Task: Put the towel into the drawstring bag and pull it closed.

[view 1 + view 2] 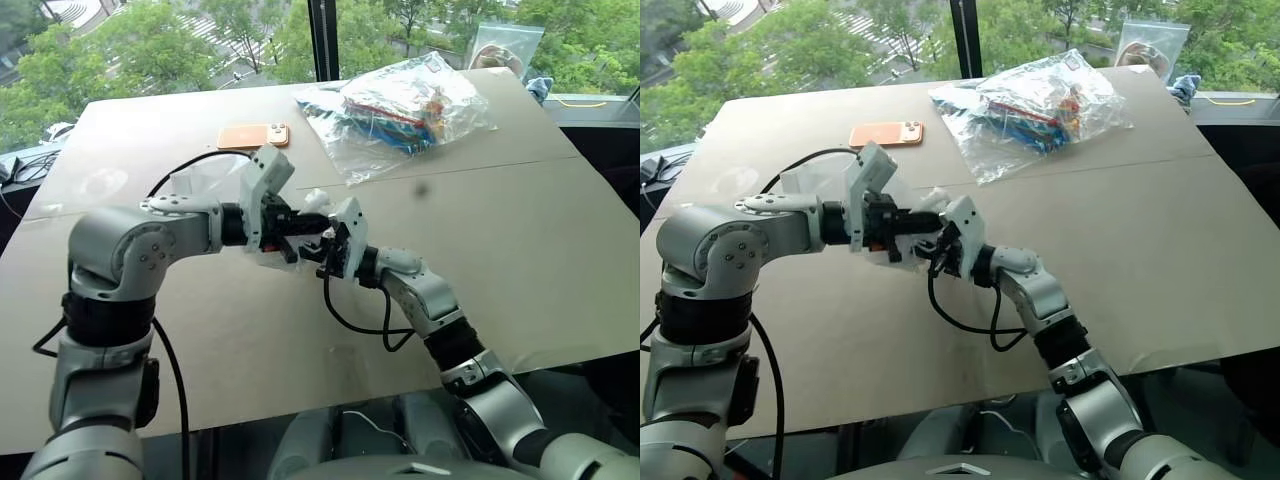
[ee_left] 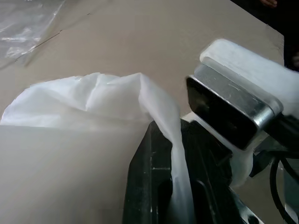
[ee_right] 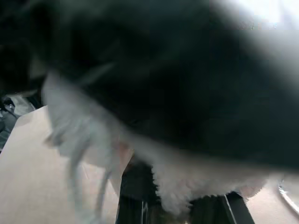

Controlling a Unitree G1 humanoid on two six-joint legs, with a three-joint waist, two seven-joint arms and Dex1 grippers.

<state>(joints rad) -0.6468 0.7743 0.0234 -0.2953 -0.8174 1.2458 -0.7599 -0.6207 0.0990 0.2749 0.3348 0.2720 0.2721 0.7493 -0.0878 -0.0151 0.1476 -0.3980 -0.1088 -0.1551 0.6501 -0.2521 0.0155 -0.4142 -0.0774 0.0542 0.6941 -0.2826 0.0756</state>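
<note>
My two grippers meet above the middle of the brown table (image 1: pixel 540 260). The left gripper (image 1: pixel 298 236) is shut on the drawstring bag (image 2: pixel 93 107), whose thin translucent white fabric is pinched between its black fingers (image 2: pixel 149 186); the rest of the bag (image 1: pixel 800 182) hangs behind the left forearm. The right gripper (image 1: pixel 324 252) points toward the left one and is shut on the towel (image 3: pixel 196 182), a cream fluffy bundle. A bit of the towel (image 1: pixel 315 199) pokes up between the two grippers, right at the bag's edge. Whether any of it is inside the bag is hidden.
A clear plastic bag of colourful items (image 1: pixel 400 110) lies at the back of the table, with an orange phone (image 1: pixel 255 135) to its left. Another clear bag (image 1: pixel 505 45) stands at the far right corner. A black cable (image 1: pixel 355 325) loops under the right wrist.
</note>
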